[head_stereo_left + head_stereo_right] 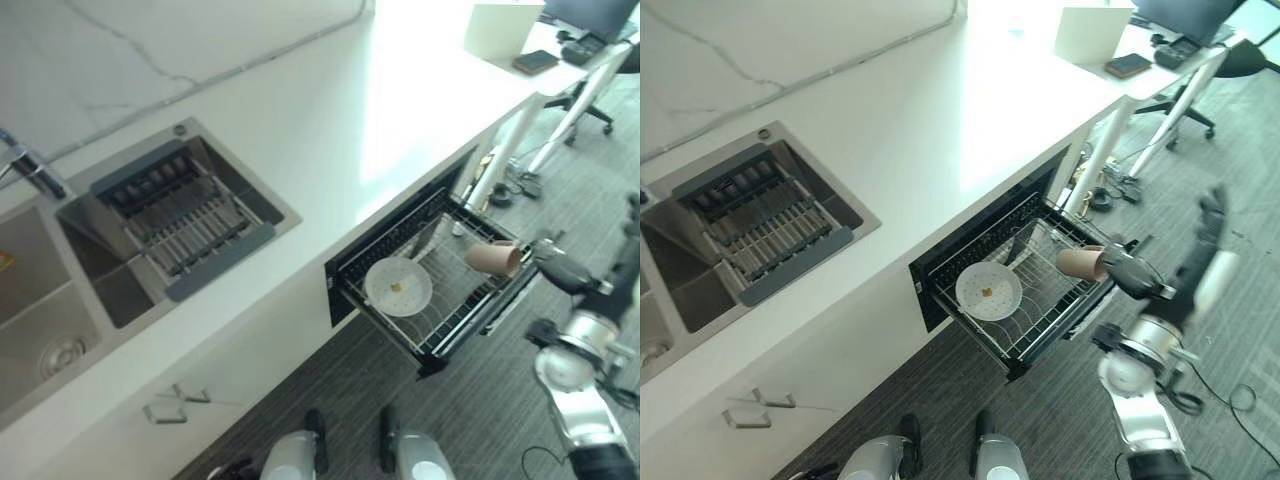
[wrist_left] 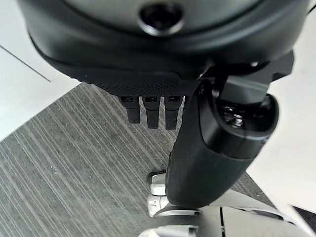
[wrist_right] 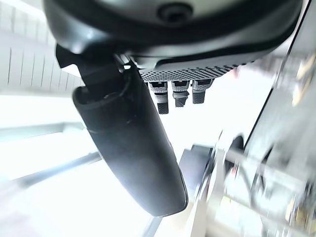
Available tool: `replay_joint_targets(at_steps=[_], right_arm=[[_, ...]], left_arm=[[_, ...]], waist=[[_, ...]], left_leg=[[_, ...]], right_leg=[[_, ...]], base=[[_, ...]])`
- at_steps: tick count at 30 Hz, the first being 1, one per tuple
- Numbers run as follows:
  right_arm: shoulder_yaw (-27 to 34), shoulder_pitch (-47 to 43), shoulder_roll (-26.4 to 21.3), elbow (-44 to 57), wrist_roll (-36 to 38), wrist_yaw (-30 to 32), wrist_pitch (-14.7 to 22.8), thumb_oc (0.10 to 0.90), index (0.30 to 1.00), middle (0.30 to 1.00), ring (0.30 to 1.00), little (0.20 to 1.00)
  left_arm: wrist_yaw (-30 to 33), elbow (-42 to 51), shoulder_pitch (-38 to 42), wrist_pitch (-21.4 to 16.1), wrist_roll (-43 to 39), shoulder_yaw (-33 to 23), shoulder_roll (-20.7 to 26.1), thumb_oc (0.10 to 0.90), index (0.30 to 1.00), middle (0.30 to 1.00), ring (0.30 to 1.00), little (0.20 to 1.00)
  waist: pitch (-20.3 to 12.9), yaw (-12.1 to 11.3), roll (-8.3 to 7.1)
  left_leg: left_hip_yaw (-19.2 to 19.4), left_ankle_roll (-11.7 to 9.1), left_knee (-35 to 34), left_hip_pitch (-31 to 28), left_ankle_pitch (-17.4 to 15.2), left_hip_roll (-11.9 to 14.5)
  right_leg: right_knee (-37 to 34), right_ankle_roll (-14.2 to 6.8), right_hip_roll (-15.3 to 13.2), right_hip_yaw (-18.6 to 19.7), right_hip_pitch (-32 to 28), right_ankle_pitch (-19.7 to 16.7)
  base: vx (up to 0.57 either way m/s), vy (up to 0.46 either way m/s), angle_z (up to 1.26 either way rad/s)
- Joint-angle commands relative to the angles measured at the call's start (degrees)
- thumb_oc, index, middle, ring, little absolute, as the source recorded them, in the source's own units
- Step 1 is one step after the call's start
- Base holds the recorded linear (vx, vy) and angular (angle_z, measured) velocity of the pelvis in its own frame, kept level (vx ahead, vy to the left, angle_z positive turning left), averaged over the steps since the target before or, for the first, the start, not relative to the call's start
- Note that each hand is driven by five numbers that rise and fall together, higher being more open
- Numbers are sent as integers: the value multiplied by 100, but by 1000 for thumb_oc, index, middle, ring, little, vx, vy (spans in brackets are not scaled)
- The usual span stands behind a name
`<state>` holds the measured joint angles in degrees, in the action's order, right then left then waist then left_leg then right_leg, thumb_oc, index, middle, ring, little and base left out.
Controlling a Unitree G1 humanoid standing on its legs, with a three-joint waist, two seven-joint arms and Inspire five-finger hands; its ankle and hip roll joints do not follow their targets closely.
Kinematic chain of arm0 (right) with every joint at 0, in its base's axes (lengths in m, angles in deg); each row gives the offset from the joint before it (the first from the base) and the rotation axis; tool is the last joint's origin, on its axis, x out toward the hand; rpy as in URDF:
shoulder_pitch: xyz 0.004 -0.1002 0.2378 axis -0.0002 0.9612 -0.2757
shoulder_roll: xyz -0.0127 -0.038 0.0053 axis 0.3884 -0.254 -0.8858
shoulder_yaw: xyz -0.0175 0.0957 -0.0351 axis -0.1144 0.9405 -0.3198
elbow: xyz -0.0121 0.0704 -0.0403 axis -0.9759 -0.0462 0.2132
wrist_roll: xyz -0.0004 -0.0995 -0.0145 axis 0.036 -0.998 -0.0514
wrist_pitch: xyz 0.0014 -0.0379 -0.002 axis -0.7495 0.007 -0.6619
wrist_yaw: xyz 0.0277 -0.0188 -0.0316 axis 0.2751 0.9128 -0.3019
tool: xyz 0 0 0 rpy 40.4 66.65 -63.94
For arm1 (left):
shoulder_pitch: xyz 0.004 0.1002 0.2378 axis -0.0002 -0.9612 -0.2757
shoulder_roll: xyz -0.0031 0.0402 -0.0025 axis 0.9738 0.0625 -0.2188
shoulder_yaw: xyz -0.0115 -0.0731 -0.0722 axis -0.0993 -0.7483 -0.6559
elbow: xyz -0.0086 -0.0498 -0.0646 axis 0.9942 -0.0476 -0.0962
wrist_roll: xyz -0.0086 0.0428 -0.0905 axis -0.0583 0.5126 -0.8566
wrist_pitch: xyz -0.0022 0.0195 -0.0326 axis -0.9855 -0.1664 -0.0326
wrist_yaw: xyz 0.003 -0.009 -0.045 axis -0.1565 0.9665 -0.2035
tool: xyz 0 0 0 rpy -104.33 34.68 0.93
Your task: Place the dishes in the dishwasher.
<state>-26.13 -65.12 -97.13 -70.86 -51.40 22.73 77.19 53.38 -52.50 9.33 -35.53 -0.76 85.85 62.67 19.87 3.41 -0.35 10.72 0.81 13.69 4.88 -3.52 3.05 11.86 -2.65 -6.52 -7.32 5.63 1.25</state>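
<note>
Right hand (image 1: pixel 1200 262) beside the pulled-out wire dishwasher rack (image 1: pixel 1040 320), fingers straight and apart, holding nothing.
I saw the tan ceramic cup (image 1: pixel 1080 262) lying on its side in the rack just beside my thumb, the round white plate (image 1: pixel 988 290) farther along; my left hand (image 2: pixel 217 148) hung relaxed over grey carpet (image 2: pixel 74 163).

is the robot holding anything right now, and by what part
Nothing is clearly held. The right hand has straight fingers beside the brown cup on the dishwasher rack; the left hand holds nothing.
</note>
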Motion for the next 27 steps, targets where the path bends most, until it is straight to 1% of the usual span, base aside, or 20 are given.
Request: replay_joint_targets(at_steps=[1, 2, 4, 5, 6, 8, 9, 10, 12, 14, 15, 16, 18, 19, 20, 22, 24, 25, 26, 27], right_arm=[[795, -144, -298, -233, 260, 410, 616, 800, 900, 900, 900, 900], [952, 11, -245, -389, 365, 471, 688, 800, 900, 900, 900, 900], [1189, 210, -211, -707, 471, 517, 693, 800, 900, 900, 900, 900], [1266, 264, -200, -926, 506, 514, 630, 800, 900, 900, 900, 900], [1308, 319, -214, -1328, 477, 525, 439, 800, 900, 900, 900, 900], [1307, 332, -278, -1902, 236, 447, 50, 800, 900, 900, 900, 900], [1240, 325, -308, -2290, 412, 392, 100, 800, 900, 900, 900, 900], [1177, 290, -328, -2759, 530, 185, 156, 800, 900, 900, 900, 900], [1041, 185, -352, -3228, 549, 43, 229, 800, 900, 900, 900, 900], [747, -21, -427, -3649, 431, -79, 340, 800, 900, 900, 900, 900], [592, -166, -472, -3765, 331, -149, 256, 800, 900, 900, 900, 900], [482, -267, -500, -3857, 276, -178, 271, 800, 900, 900, 900, 900], [-60, -631, -508, -4230, 42, -415, 411, 800, 900, 900, 900, 900], [-210, -724, -513, -4280, -32, -476, 441, 800, 900, 900, 900, 900], [-494, -889, -537, -4303, -109, -530, 481, 800, 900, 900, 900, 900], [-658, -1020, -575, -4347, -150, -611, 510, 800, 900, 900, 900, 900], [-781, -1156, -630, -4379, -187, -683, 542, 800, 900, 900, 900, 900], [-980, -1501, -762, -4426, -234, -827, 522, 800, 900, 900, 900, 900], [-1011, -1563, -786, -4430, -249, -855, 507, 800, 900, 900, 900, 900], [-1165, -1763, -860, -4458, -235, -889, 517, 800, 900, 900, 900, 900]], left_arm=[[-72, -30, -239, -93, 247, 16, -117, 800, 900, 900, 900, 900], [-88, -19, -228, -81, 276, 12, -97, 800, 900, 900, 900, 900], [-76, 5, -170, -33, 148, 52, -51, 800, 900, 900, 900, 900], [-74, -2, -127, -22, 36, 73, -19, 800, 900, 900, 900, 900], [-70, -37, -63, 1, -124, 114, 14, 800, 900, 900, 900, 900], [-71, -78, 30, 15, -273, 154, 44, 800, 900, 900, 900, 900], [-71, -99, 100, 16, -386, 205, 60, 800, 900, 900, 900, 900], [-90, -106, 186, 6, -506, 258, 81, 800, 900, 900, 900, 900], [-71, -19, 320, 21, -674, 345, 104, 800, 900, 900, 900, 900], [-51, 127, 482, -5, -1045, 477, 151, 800, 900, 900, 900, 900], [-2, 174, 544, -44, -1270, 507, 171, 800, 900, 900, 900, 900], [38, 199, 581, -62, -1435, 508, 182, 800, 900, 900, 900, 900], [123, 317, 668, -134, -1658, 448, 242, 800, 900, 900, 900, 900], [144, 377, 680, -107, -1672, 419, 275, 800, 900, 900, 900, 900], [195, 471, 660, -68, -1797, 386, 326, 800, 900, 900, 900, 900], [195, 489, 624, -51, -1851, 352, 341, 800, 900, 900, 900, 900], [186, 493, 581, -79, -1712, 335, 356, 800, 900, 900, 900, 900], [188, 479, 555, -129, -1467, 418, 371, 800, 900, 900, 900, 900], [191, 481, 553, -123, -1481, 435, 377, 800, 900, 900, 900, 900], [145, 461, 512, -108, -1493, 487, 402, 800, 900, 900, 900, 900]], waist=[[-147, 69, 25], [-149, 115, 19], [-109, 181, 12], [-80, 202, 13], [-30, 223, 14], [14, 233, 28], [47, 226, 37], [125, 210, 55], [261, 169, 106], [520, 77, 196], [618, 32, 246], [679, 7, 270], [905, -145, 371], [958, -195, 398], [992, -291, 460], [992, -368, 512], [993, -441, 550], [993, -567, 637], [993, -587, 649], [993, -663, 642]], left_leg=[[-301, -129, 350, -14, -740, 357], [-276, -124, 350, -5, -745, 370], [-250, -117, 350, -5, -746, 388], [-243, -112, 350, -2, -748, 395], [-241, -104, 350, -43, -783, 391], [-239, -102, 350, -13, -747, 403], [-260, -102, 350, 25, -719, 400], [-293, -109, 350, 56, -696, 392], [-361, -106, 350, 175, -646, 383], [-470, -95, 350, 345, -578, 336], [-512, -86, 350, 461, -528, 319], [-534, -82, 350, 524, -494, 306], [-634, -60, 350, 751, -340, 225], [-664, -51, 350, 826, -285, 203], [-732, -36, 350, 1003, -181, 147], [-783, -30, 350, 1125, -115, 98], [-822, -26, 350, 1241, -58, 46], [-824, -25, 350, 1479, 42, -34], [-826, -26, 350, 1518, 57, -45], [-845, -55, 350, 1587, 5, -131]], right_leg=[[533, -159, -100, -104, -265, 898], [533, -162, -95, -109, -243, 891], [533, -162, -94, -111, -223, 879], [533, -158, -94, -119, -215, 875], [533, -163, -98, -124, -251, 900], [533, -139, -89, -151, -236, 871], [533, -117, -80, -163, -220, 860], [533, -104, -74, -188, -214, 849], [533, -66, -62, -232, -149, 820], [533, -19, -51, -285, -71, 814], [557, 1, -49, -316, 25, 800], [617, 14, -57, -330, 100, 810], [995, 63, -131, -394, 390, 901], [1143, 75, -155, -398, 493, 939], [1453, 110, -197, -408, 733, 1038], [1647, 144, -230, -420, 881, 1115], [1808, 166, -275, -432, 1020, 1178], [2130, 199, -356, -442, 1341, 1297], [2183, 204, -365, -440, 1395, 1318], [2435, 197, -416, -356, 1529, 1548]], base=[[-26, -48, -7], [-26, -43, -6], [-34, -35, -8], [-15, -25, -12], [-18, -20, -15], [-6, -18, -11], [0, 0, 0], [-23, -19, 5], [-84, -9, 6], [-166, 12, 12], [-168, 28, 20], [-145, 29, 27], [-95, 35, 35], [-51, 48, 39], [-9, 40, 41], [24, 46, 36], [31, 75, 41], [15, 86, 29], [90, 83, 25], [-4, 35, 29]])
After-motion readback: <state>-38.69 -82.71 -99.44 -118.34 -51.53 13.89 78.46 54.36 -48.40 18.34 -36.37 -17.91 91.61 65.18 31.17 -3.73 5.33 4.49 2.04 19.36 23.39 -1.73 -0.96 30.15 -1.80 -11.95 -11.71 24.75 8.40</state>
